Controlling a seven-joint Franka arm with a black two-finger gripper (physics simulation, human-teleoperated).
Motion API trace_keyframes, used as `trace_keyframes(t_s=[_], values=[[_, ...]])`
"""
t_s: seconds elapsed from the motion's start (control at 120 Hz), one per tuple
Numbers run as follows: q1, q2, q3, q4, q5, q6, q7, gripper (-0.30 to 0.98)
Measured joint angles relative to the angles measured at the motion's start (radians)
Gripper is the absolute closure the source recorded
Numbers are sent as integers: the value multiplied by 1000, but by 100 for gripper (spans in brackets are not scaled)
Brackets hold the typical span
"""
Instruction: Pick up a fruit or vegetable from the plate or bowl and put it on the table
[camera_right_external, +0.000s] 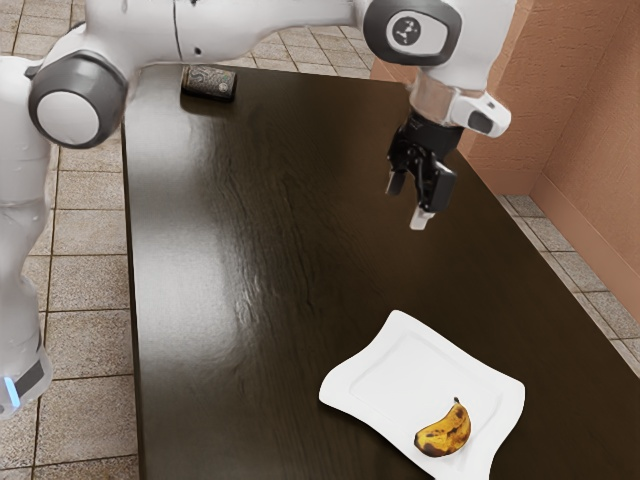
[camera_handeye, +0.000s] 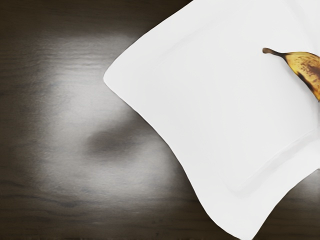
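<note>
The black gripper (camera_right_external: 408, 205) hangs high above the dark table, its two fingers apart and nothing between them. A white plate with wavy edges (camera_right_external: 390, 350) lies on the table toward the exterior view's bottom right, away from the gripper. On the plate rests a yellow banana with brown spots (camera_right_external: 443, 430). In the wrist view the plate (camera_handeye: 200, 100) shows large, with the stem end of the banana (camera_handeye: 304, 67) on it; the rest of the banana is cut off by the picture's edge.
The dark wooden table (camera_right_external: 240, 300) extends around the plate. A small dark patterned object (camera_right_external: 209, 83) lies at the table's far end. A reddish-brown wall (camera_right_external: 580, 130) stands beyond the table's edge at the exterior view's right.
</note>
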Motion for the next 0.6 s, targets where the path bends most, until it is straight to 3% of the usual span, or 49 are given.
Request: trace_keyframes(t_s=[0.242, 0.6], values=[[-12, -11, -103, 0, 56, 8, -283, 0], [-52, 83, -148, -8, -5, 144, -679, 0]])
